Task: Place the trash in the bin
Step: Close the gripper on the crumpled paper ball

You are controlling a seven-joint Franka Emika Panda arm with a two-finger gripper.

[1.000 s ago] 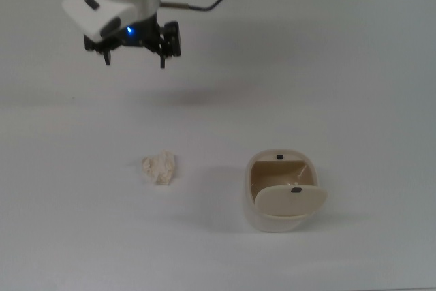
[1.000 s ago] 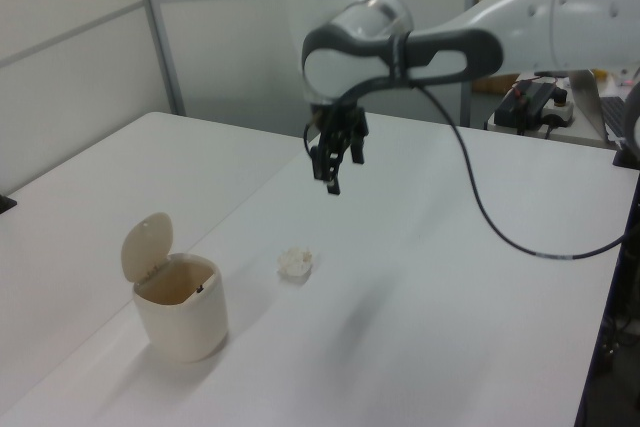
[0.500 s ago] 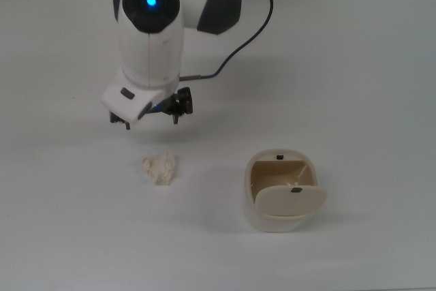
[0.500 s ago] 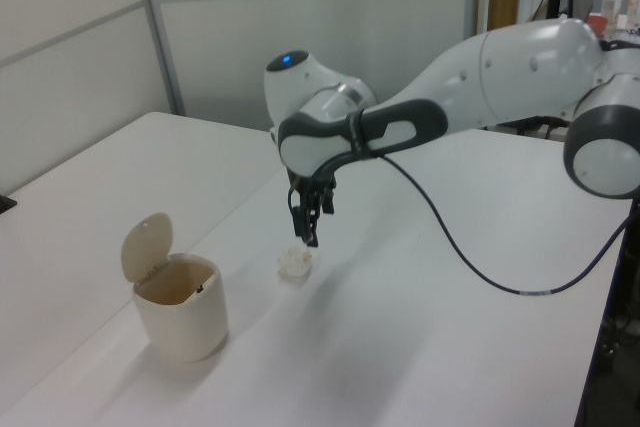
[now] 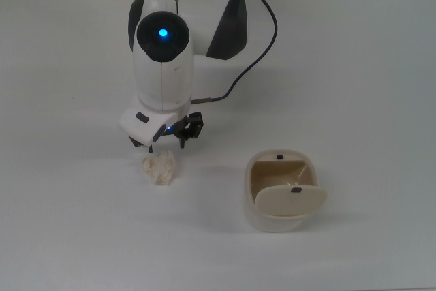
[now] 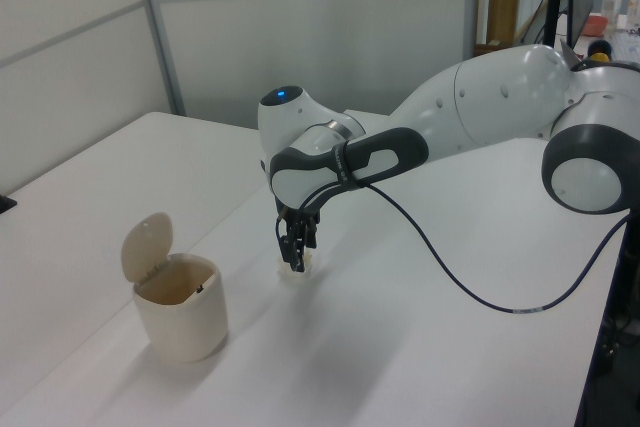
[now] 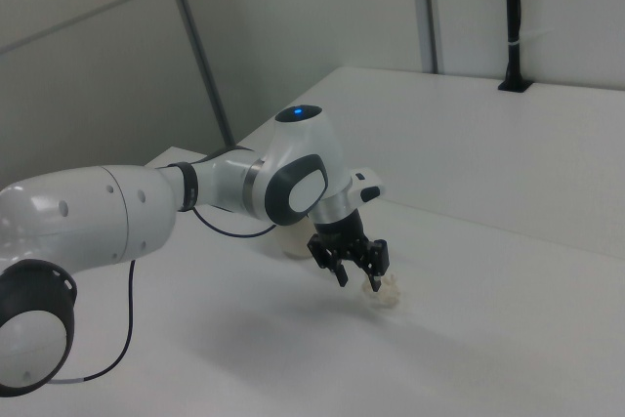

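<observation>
The jaws of the gripper (image 5: 165, 145) are standing apart and gripping nothing, their dark fingers pointing down at the trash (image 5: 159, 167). In the top view the fingertips are sitting just at the far edge of the wad; in the left view the gripper (image 6: 293, 259) is overlapping the trash (image 6: 300, 272), and in the right view the gripper (image 7: 354, 268) is hanging just beside and above the trash (image 7: 388, 292), so actual contact cannot be confirmed. The trash, a lumpy cream-white wad, is lying on the white tabletop (image 5: 354, 66), out in the open and outside the bin (image 5: 281, 190). Above the jaws, the white wrist housing of the arm (image 5: 163, 66) is carrying a lit blue indicator, and a black cable (image 5: 262, 32) is looping from the wrist back toward the far edge in the top view. The bin is standing upright on the tabletop, well apart from the trash, at the top view's right of it and slightly nearer. Its oval lid (image 5: 291, 200) is swung open, exposing the tan interior, with small dark marks on the lid and on the far rim. In the left view the bin (image 6: 180, 307) is appearing to the left view's left of the jaws, lid (image 6: 146, 246) tilted upward. Grey partition walls (image 6: 300, 27) are standing behind the tabletop.
</observation>
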